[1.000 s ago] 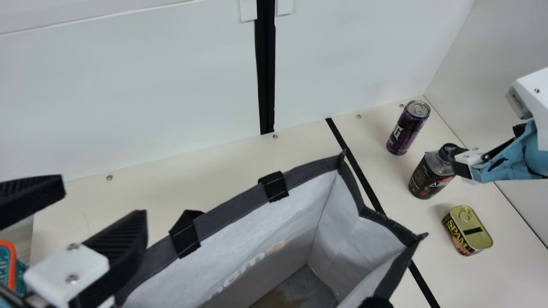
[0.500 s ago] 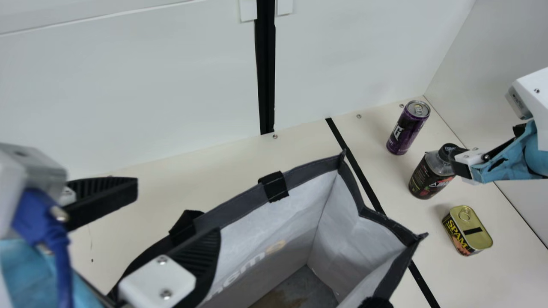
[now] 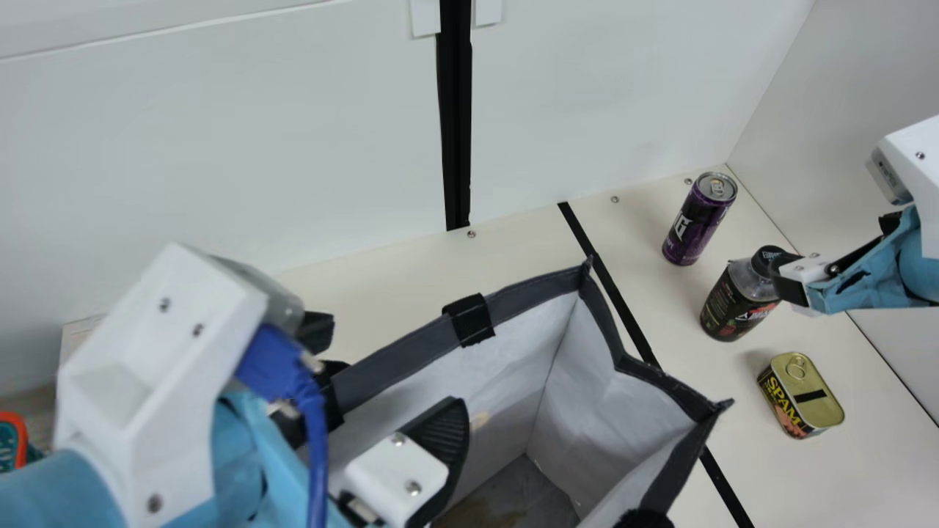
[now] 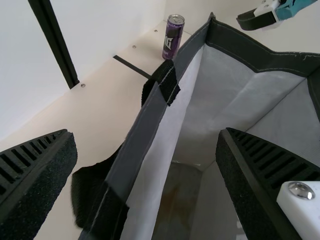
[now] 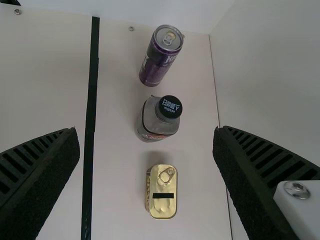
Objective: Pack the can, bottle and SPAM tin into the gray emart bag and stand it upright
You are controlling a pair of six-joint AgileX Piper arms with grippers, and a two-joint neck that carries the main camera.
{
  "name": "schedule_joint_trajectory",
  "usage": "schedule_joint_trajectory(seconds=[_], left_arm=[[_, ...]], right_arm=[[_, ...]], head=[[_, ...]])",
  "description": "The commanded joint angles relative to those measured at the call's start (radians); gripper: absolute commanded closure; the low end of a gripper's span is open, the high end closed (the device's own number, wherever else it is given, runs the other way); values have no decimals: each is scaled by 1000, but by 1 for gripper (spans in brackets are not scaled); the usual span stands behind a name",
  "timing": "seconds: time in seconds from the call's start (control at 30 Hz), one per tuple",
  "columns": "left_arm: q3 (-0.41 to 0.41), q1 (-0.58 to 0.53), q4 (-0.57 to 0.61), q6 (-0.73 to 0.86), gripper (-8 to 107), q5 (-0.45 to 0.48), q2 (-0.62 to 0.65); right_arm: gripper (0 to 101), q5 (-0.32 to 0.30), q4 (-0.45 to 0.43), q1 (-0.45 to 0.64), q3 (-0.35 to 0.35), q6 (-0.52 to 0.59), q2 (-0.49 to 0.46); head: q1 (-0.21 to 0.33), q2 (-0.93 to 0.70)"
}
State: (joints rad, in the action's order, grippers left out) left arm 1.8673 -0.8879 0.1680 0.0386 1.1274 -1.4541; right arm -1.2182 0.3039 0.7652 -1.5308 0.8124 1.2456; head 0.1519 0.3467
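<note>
Bag (image 3: 513,352) stands mouth-up on the table (image 3: 411,279); left gripper's (image 4: 146,135) fingers are parted astride its rim (image 4: 145,120). A crooked pinch could buckle it. Right gripper (image 5: 146,132) is spread too; a skewed descent could topple bottle (image 3: 733,304), between tin (image 3: 821,414) and can (image 3: 697,224).

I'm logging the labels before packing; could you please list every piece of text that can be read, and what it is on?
"SPAM": side of the tin.
Can: large letters wrap around the side, no whole word clear.
Bottle: label print too small to read surely.
Cap: small print, not surely readable.
Bag: only part of a pale yellow mark shows beside the left gripper, unreadable.
</note>
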Motion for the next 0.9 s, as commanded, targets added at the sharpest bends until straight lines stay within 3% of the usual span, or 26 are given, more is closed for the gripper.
schedule_joint_trajectory(seconds=[0.0,0.4,0.87], left_arm=[[-7,-8,-8,-4,9,-7,-9],[-45,-29,-39,-29,9,-35,-53],[-99,-38,-94,-98,102,-34,-35]], right_arm=[[6,0,0,0,0,0,0],[6,0,0,0,0,0,0],[6,0,0,0,0,0,0]], head=[[23,2],[23,2],[23,2]])
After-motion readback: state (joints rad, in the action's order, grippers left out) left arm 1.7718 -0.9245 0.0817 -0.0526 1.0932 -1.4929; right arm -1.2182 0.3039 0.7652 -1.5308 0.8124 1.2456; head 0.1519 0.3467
